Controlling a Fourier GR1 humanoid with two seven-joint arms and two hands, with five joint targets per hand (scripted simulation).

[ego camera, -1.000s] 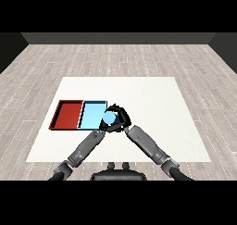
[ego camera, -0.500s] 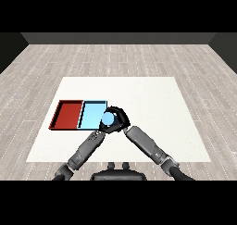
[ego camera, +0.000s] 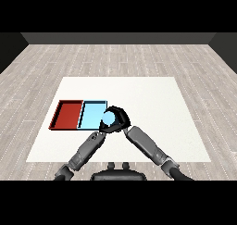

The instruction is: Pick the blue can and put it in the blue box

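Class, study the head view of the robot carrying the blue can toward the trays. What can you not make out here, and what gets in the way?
- Blue can, head view: only its pale top shows; the right hand curls round its sides.
- Left hand, head view: hidden under the can and right hand.
- Light blue tray, head view: its near right corner is covered by a black hand.
- Whether the can touches the tray: cannot tell.

Blue tray (ego camera: 91,115) interior open; red tray (ego camera: 68,114) touching its left; table (ego camera: 152,103) right side free.
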